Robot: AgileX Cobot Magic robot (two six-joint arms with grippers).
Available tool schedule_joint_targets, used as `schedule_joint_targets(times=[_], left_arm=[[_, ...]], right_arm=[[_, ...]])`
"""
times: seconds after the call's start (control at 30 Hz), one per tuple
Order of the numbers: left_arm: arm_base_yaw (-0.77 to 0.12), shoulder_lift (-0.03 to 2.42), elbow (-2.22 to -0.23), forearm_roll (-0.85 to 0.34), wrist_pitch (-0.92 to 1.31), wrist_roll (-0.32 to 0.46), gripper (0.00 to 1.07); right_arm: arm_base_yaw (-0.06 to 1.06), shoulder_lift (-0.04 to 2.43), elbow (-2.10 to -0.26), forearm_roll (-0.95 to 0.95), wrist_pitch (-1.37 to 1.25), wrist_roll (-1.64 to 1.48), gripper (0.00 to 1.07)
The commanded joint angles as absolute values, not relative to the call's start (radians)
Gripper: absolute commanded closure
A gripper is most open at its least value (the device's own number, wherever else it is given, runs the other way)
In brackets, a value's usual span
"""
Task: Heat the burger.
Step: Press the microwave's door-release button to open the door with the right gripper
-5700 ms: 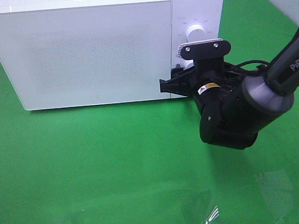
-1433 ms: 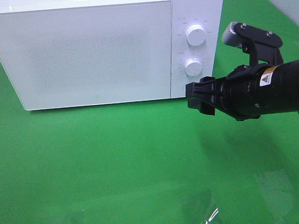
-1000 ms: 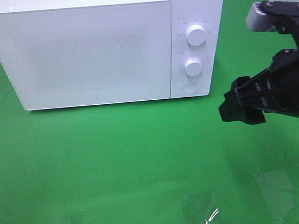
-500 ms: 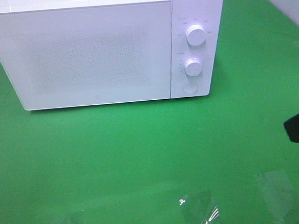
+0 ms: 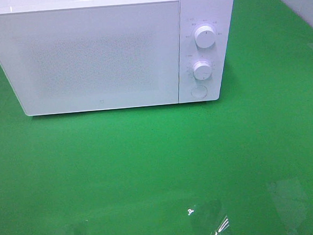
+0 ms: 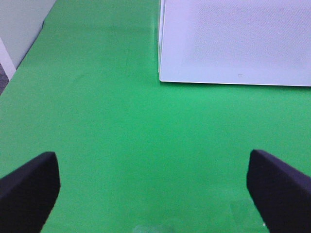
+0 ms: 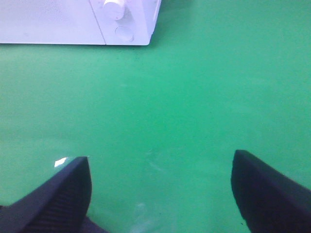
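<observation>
The burger is out of view in every frame. A white microwave (image 5: 109, 51) stands at the back of the green table with its door shut; it also shows in the left wrist view (image 6: 233, 41) and the right wrist view (image 7: 77, 22). It has two round knobs (image 5: 205, 36) and a round button (image 5: 199, 91) on its right panel. Neither arm shows in the exterior view. My left gripper (image 6: 155, 194) is open and empty over bare cloth. My right gripper (image 7: 160, 194) is open and empty, well back from the microwave's knob side.
The green cloth (image 5: 149, 166) covers the table. Faint shiny reflections (image 5: 217, 223) lie near the front edge. A grey wall (image 6: 19, 29) borders the table's right side.
My right arm has drawn back from the microwave's control panel to the right and left the exterior view. The microwave door stays shut.
</observation>
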State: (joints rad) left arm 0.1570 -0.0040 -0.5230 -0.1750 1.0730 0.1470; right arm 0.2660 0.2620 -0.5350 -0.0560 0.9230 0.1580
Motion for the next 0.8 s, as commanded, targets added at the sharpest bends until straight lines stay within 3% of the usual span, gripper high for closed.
schedule_joint_targets(times=[0.03,0.4,0.8], left_arm=[[0.150,-0.011,-0.519,-0.182,1.074,0.142,0.10],[0.150,-0.011,-0.519,-0.182,1.074,0.142,0.10],[0.150,-0.009,-0.519,-0.181,1.074,0.142,0.10]], right_arm=[[0.222,0.201,-0.511,-0.058,0.929,0.144,0.31],[0.103,-0.033,-0.491,-0.058,0.961,0.163,0.31],[0.097,-0.029,-0.491,-0.054,0.961,0.158,0.31]])
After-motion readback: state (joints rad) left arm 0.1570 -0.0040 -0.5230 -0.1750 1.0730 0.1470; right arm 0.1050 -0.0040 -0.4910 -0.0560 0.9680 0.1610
